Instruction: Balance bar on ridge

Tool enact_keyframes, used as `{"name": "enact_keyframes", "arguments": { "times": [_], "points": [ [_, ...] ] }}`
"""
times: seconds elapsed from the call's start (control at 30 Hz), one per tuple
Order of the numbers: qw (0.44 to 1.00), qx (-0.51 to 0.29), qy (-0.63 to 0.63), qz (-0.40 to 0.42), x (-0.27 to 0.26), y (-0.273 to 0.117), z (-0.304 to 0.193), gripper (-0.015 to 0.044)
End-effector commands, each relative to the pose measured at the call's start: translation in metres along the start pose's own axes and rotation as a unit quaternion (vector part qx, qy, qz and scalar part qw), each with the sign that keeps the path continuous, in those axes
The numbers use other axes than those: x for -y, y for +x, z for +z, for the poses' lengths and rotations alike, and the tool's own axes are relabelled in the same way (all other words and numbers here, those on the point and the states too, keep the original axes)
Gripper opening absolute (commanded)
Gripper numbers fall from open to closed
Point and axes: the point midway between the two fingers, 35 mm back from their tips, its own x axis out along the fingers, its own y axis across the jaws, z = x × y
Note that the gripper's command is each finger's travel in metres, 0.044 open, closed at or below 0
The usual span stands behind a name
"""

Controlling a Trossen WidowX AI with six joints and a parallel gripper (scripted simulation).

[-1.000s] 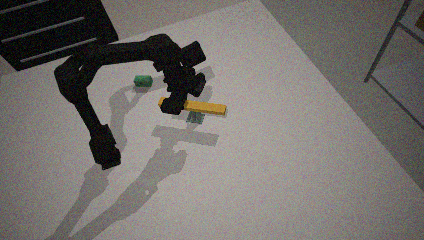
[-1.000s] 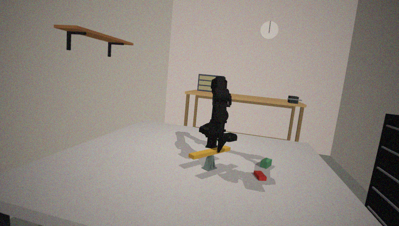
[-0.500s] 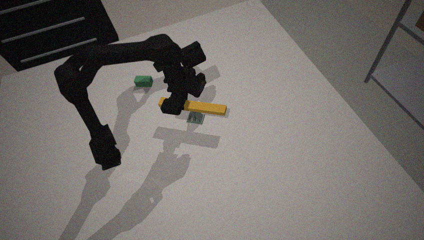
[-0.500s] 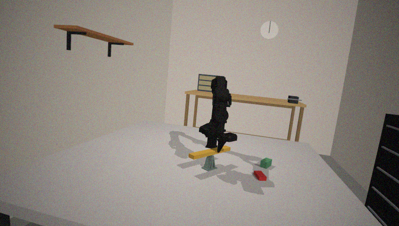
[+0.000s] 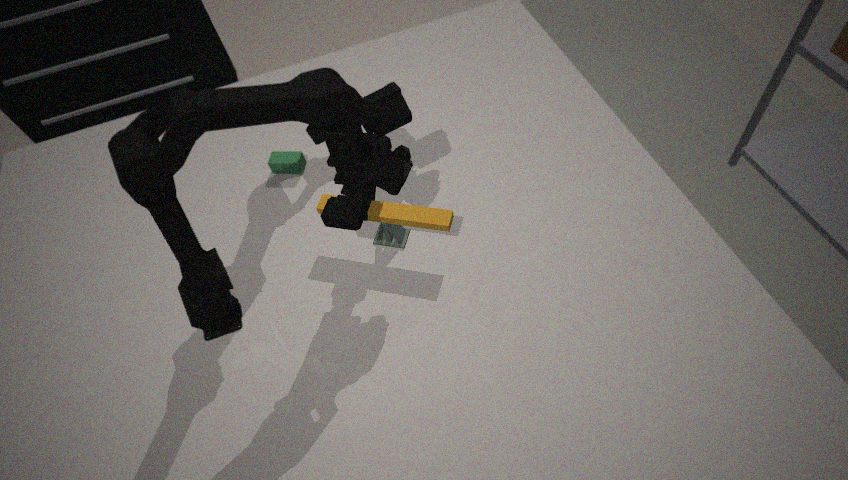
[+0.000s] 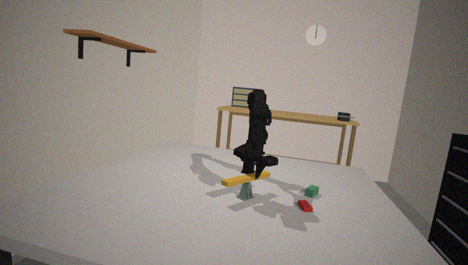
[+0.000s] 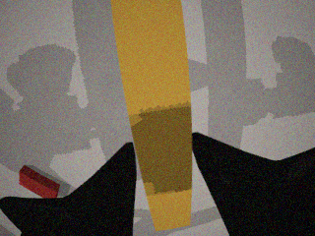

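The yellow bar (image 5: 416, 215) (image 6: 233, 180) (image 7: 153, 54) lies across the top of the grey-green ridge (image 5: 391, 236) (image 6: 245, 191), clear of the table (image 5: 565, 297) (image 6: 131, 216), and looks about level. The ridge is hidden under the bar in the wrist view. My gripper (image 5: 360, 209) (image 6: 252, 175) (image 7: 162, 144) is slightly open, one finger on each side of the bar, off-centre towards one end. A thin gap shows beside the left finger in the wrist view; the right finger is very close to the bar or touching it.
A green block (image 5: 286, 162) (image 6: 312, 191) and a red block (image 6: 304, 206) (image 7: 39, 182) lie on the table to the arm's side of the ridge. A black drawer cabinet (image 5: 107, 59) (image 6: 451, 196) stands beyond the table edge.
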Motion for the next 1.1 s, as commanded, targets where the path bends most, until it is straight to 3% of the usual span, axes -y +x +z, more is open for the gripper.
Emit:
{"name": "enact_keyframes", "arguments": {
  "times": [0.0, 0.17, 0.5, 0.63, 0.9, 1.07],
  "points": [
    [1.0, 0.0, 0.0, 0.0, 0.0, 0.0, 0.0, 0.0185],
    [1.0, 0.0, 0.0, 0.0, 0.0, 0.0, 0.0, 0.0185],
    [1.0, 0.0, 0.0, 0.0, 0.0, 0.0, 0.0, 0.044],
    [1.0, 0.001, 0.0, 0.001, -0.001, -0.007, 0.001, 0.044],
    [1.0, 0.007, 0.0, 0.007, 0.0, -0.093, 0.0, 0.044],
    [1.0, 0.007, 0.0, 0.008, 0.001, -0.1, -0.001, 0.044]
  ]
}}
